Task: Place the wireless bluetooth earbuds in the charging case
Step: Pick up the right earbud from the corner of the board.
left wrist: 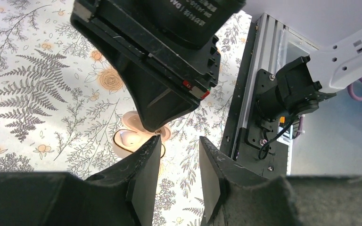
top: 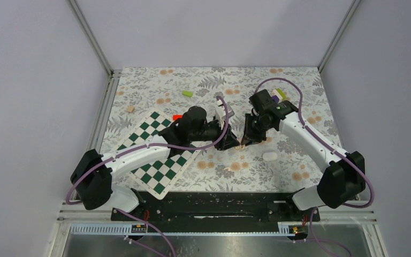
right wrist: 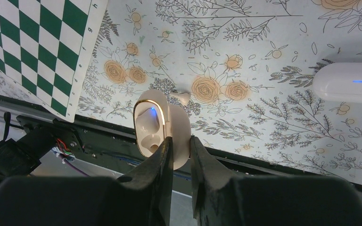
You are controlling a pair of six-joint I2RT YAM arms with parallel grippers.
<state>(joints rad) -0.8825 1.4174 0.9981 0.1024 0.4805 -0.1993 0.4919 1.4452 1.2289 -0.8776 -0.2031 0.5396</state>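
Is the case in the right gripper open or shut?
Open: the charging case shows its gold-rimmed hollow inside, blue light lit.

Seen from the right wrist, the charging case point(right wrist: 153, 125) loses its lower end behind the right gripper point(right wrist: 181, 143), and a small pale piece point(right wrist: 184, 97) peeps from behind its rim; earbud or not, I cannot say. A white oval thing point(right wrist: 346, 82) runs off the right edge there. From the left wrist the case's top is covered by the right gripper and its near side by a finger of the left gripper point(left wrist: 180, 140); what sits inside is unclear. From above the case is a mere speck between the two, and a red block point(top: 177, 116) is half hidden behind the left arm point(top: 139, 154).
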